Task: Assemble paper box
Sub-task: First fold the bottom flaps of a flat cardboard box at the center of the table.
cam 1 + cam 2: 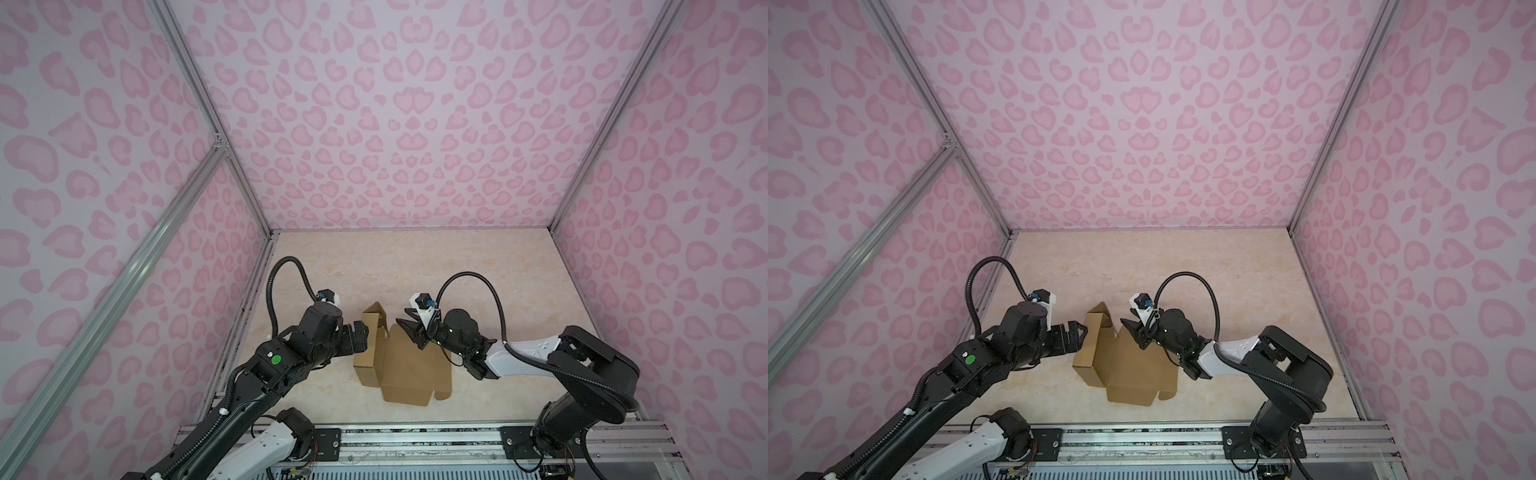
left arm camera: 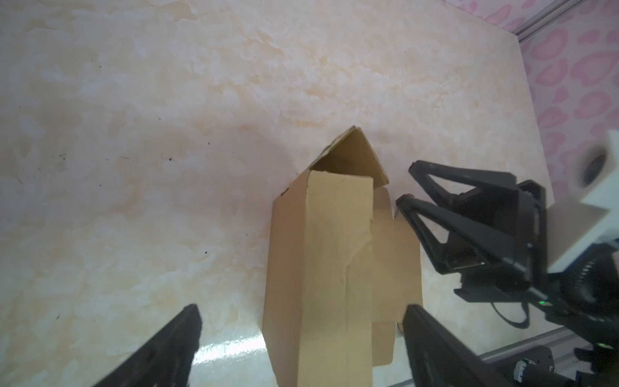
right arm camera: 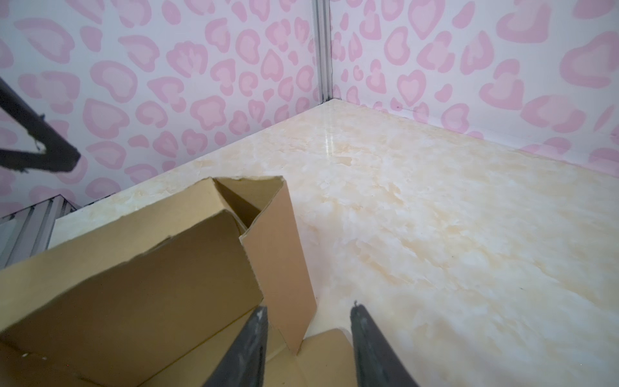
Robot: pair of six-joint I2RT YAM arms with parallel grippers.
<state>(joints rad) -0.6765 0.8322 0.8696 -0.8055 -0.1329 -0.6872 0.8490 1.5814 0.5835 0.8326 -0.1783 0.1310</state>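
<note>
The paper box (image 1: 415, 365) (image 1: 1138, 365) is a brown cardboard sheet lying partly folded in the middle of the table. Its left side is folded up into a long wall (image 2: 335, 268), and a pointed flap (image 3: 278, 261) stands at the far end. My left gripper (image 1: 365, 336) (image 1: 1084, 332) (image 2: 301, 306) is wide open, with its fingers on either side of that wall and not touching it. My right gripper (image 1: 405, 328) (image 1: 1128, 326) (image 3: 308, 308) hovers over the box's far right part. Its jaws are apart, with nothing between them.
The marble-patterned table (image 1: 415, 266) is walled in by pink heart-patterned panels (image 1: 395, 124) on three sides. An aluminium rail (image 1: 415, 436) carrying both arm bases runs along the front edge. The right arm's elbow (image 1: 594, 365) stands near the right wall.
</note>
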